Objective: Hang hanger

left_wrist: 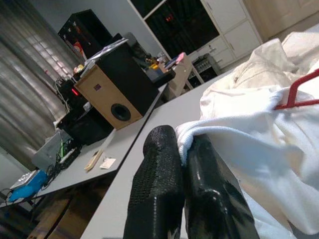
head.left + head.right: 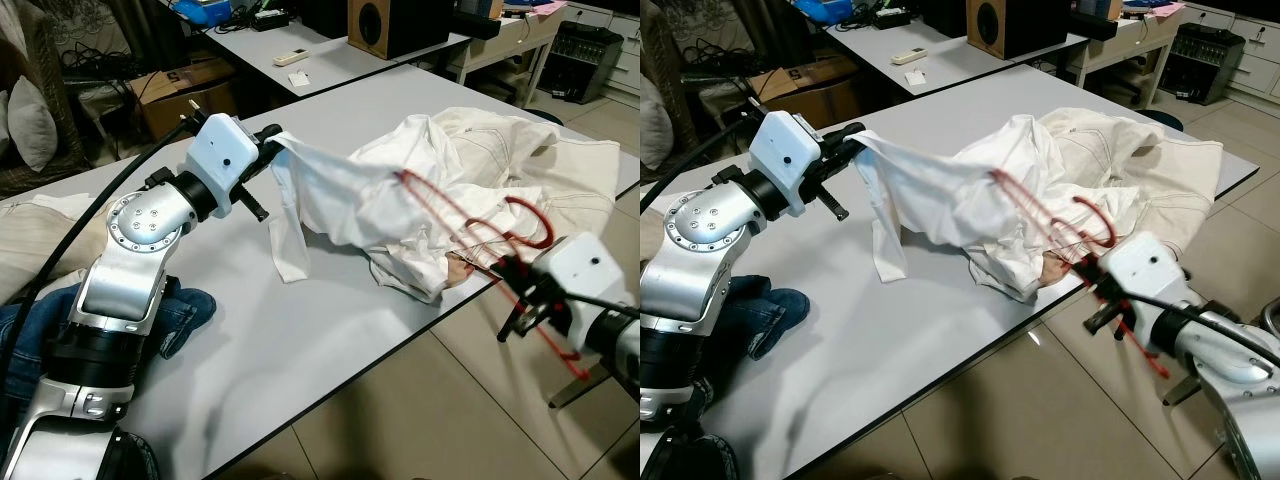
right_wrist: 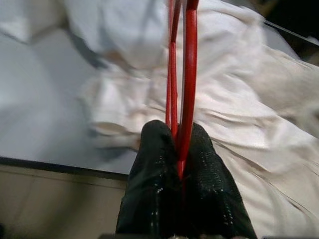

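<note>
My left pincer (image 1: 182, 149) clamped on white shirt (image 2: 400, 190), lifting its edge off grey desk (image 2: 300, 340); right pincer (image 3: 179, 149) clamped on red hanger (image 3: 189, 74) — hanger in front of shirt, at desk edge.

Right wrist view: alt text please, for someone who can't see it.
The right gripper has its jaws shut on a thin red hanger, whose wires run straight ahead from the black fingers. Beyond lies a crumpled white garment on a grey table, with the table edge and floor below.
</note>
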Controlling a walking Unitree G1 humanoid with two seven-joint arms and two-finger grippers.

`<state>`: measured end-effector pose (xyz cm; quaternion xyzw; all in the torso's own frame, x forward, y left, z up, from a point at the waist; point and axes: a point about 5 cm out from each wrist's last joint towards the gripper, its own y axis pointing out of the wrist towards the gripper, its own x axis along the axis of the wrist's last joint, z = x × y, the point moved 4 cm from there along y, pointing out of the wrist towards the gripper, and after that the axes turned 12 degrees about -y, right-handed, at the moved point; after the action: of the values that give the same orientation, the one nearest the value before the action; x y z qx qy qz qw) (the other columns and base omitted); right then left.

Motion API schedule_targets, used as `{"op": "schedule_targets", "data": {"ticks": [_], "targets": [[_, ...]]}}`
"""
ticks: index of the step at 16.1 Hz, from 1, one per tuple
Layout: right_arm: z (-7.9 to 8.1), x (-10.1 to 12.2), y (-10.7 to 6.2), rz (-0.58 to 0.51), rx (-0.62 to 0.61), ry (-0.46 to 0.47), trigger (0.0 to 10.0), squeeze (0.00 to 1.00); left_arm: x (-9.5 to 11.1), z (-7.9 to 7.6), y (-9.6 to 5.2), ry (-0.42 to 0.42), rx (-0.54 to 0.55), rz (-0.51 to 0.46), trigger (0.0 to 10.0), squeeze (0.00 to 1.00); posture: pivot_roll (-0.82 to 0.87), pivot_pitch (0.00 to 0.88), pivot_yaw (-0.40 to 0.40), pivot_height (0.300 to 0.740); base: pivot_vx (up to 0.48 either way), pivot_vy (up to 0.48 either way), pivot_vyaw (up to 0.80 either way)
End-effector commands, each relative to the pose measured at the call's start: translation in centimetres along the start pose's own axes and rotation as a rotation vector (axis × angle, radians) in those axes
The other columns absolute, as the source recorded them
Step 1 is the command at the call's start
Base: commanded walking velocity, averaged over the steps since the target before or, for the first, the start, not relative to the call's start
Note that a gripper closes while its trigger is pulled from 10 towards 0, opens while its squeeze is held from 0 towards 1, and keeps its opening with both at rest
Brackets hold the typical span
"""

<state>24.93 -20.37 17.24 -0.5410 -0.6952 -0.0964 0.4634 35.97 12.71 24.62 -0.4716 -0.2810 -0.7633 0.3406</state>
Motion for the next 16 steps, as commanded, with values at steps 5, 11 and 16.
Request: {"op": "schedule_targets", "data": {"ticks": [5,11,16], "targets": [[4.0,1.1,-0.4,-0.065,0.200,0.022,10.0,0.00,0.5,-0.2,0.2,0.016,-0.003,-0.020,0.0,0.00,-0.20,0.000,0.099,0.740,0.000,0.000,0.00],[4.2,0.3,0.4,-0.029,0.211,0.030,10.0,0.00,2.0,-0.5,0.3,-0.015,-0.033,-0.099,0.0,0.00,-0.20,0.000,0.098,0.740,0.000,0.000,0.00],[4.6,0.4,0.8,-0.030,0.244,0.019,10.0,0.00,3.0,-2.1,0.4,-0.041,-0.128,-0.150,0.0,0.00,-0.19,0.000,0.094,0.740,0.000,0.000,0.00]]}}
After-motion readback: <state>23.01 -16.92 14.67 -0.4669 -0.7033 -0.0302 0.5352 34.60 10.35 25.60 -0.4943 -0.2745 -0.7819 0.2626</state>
